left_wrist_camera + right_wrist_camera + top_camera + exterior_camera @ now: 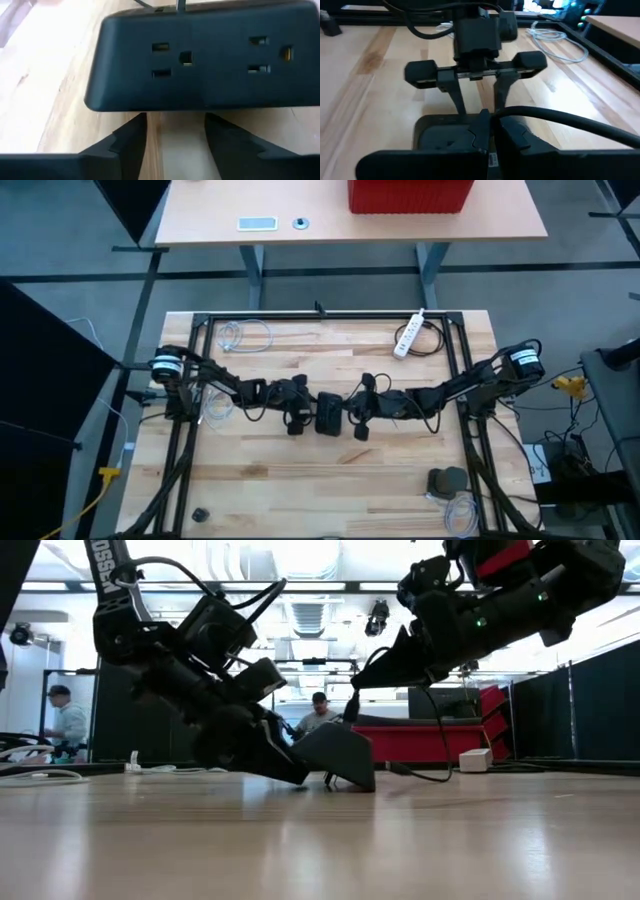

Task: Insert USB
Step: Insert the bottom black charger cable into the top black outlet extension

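White power strip [408, 337] lies far from black outlet block [329, 413], apparently unobstructed.

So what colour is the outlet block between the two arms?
Black, clearest in the left wrist view: outlet block.

Bright overhead light, blown-out ceiling glare
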`<action>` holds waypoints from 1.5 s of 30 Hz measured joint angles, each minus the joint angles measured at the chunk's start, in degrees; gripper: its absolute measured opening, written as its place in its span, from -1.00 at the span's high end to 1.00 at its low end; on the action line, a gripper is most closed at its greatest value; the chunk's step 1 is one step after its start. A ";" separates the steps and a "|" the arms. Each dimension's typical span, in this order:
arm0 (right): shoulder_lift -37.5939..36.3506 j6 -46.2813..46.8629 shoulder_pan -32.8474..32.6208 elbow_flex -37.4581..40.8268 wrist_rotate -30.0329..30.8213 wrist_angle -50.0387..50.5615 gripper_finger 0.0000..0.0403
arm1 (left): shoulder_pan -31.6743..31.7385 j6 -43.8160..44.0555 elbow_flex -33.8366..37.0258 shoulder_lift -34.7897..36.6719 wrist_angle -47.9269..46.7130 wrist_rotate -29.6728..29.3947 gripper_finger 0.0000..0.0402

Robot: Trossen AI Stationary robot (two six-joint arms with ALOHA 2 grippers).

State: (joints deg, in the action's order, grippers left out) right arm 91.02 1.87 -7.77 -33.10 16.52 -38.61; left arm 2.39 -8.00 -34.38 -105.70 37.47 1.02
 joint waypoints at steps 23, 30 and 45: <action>0.09 -2.86 2.89 0.04 -4.96 -2.00 1.00 | 0.00 -0.47 -0.15 -0.12 0.02 0.00 -0.07; 1.50 -1.33 2.84 0.24 -4.99 -3.57 1.00 | 0.00 -0.47 -0.13 -0.12 0.01 0.00 -0.03; 6.58 1.47 3.57 -0.09 -5.39 -8.55 1.00 | 0.02 -0.45 -0.10 -0.12 -0.33 -0.02 -0.07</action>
State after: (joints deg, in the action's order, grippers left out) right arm 97.60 3.34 -4.21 -33.19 11.13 -47.16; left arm 2.42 -8.45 -34.48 -105.82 37.15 0.99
